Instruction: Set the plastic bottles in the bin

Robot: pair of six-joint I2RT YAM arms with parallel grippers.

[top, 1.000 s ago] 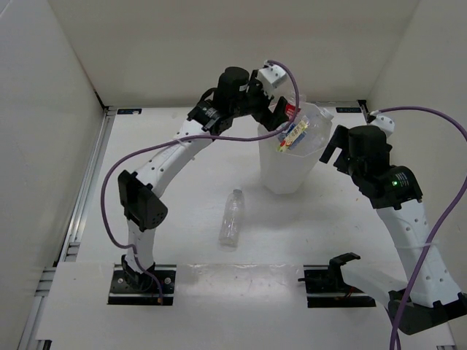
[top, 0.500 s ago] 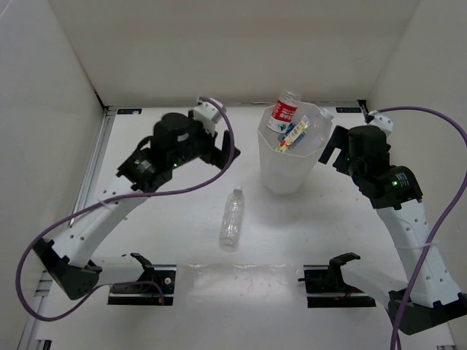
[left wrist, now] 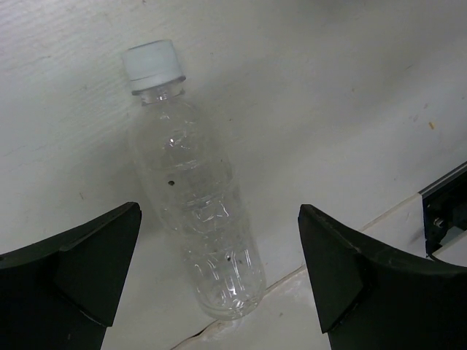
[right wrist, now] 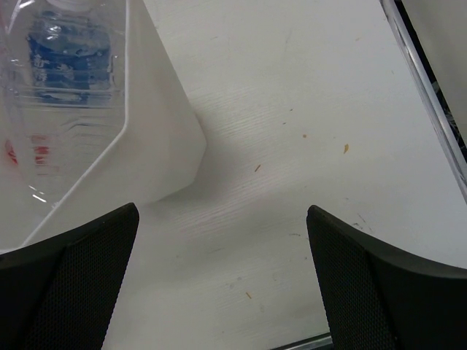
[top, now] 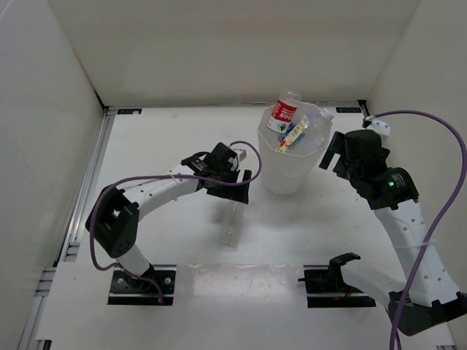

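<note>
One clear unlabelled plastic bottle (top: 231,230) (left wrist: 195,219) with a white cap lies on the table before the bin. My left gripper (top: 235,192) (left wrist: 219,219) hangs open just above it, a finger on each side of the bottle's lower half, not touching. The white many-sided bin (top: 276,169) (right wrist: 157,138) stands at the back right and holds other bottles: a red-labelled one (top: 284,111) sticks out of the top, and a clear one (right wrist: 69,49) with something blue behind it shows through the open top. My right gripper (top: 333,152) (right wrist: 222,219) is open and empty, above bare table right of the bin.
White walls enclose the table on three sides. A metal rail (right wrist: 427,109) runs along the right edge, another (top: 87,182) along the left. A seam in the tabletop (left wrist: 350,233) passes under the lying bottle's base. Both arm bases (top: 142,281) sit at the near edge.
My left arm has left the bin's rim, swung left and come down over the lying bottle. The red-labelled bottle now stands in the bin. The right arm has barely moved.
</note>
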